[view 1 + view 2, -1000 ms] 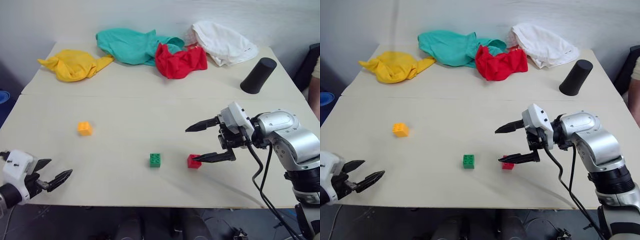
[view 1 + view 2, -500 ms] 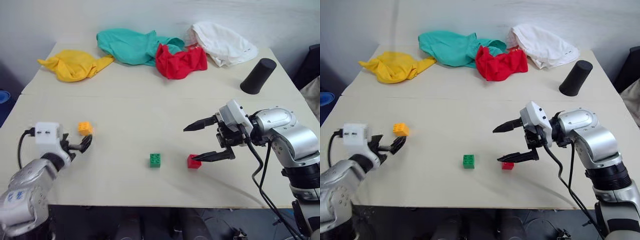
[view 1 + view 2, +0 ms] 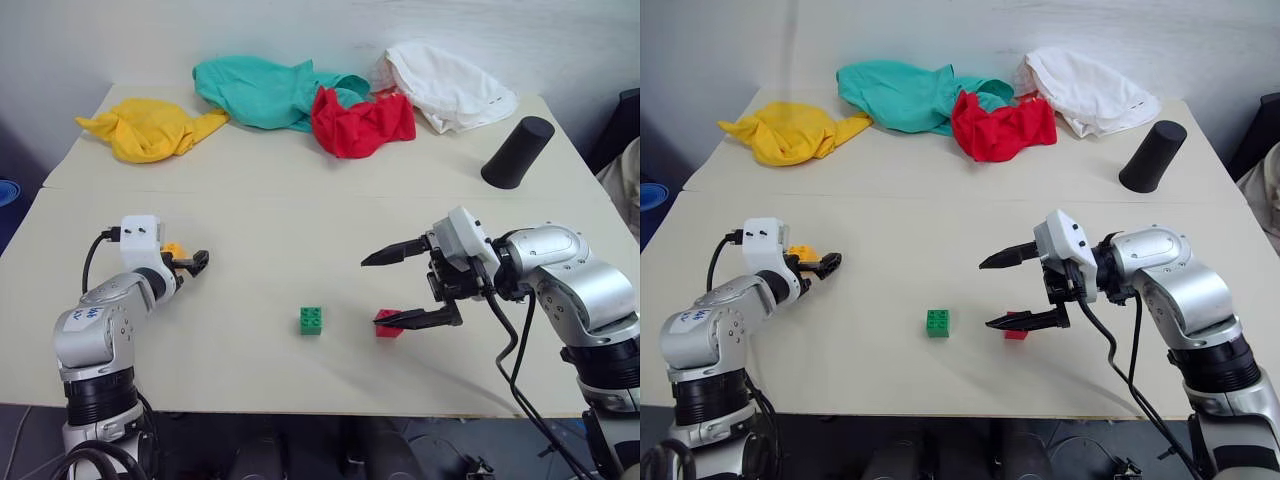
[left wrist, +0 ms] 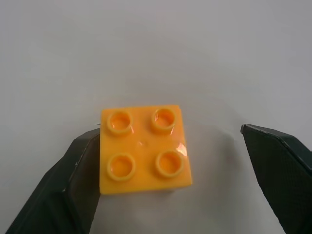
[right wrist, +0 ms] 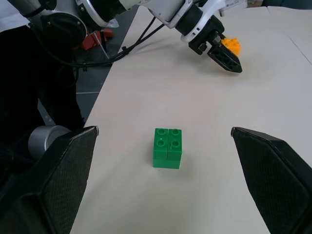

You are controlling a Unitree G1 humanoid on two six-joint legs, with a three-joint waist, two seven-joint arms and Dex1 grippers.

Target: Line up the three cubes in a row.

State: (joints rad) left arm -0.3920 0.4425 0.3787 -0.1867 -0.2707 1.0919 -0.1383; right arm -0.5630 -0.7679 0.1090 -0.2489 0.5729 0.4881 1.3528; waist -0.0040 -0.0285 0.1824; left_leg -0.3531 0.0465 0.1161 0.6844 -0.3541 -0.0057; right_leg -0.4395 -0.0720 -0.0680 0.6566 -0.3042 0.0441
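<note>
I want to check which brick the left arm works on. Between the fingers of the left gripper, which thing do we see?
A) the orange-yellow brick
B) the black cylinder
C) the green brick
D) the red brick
A: the left wrist view shows the orange-yellow brick lying between the fingers of the left gripper, one finger against its side, the other apart from it.

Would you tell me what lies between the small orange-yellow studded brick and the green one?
Only bare table, as the left eye view shows.
</note>
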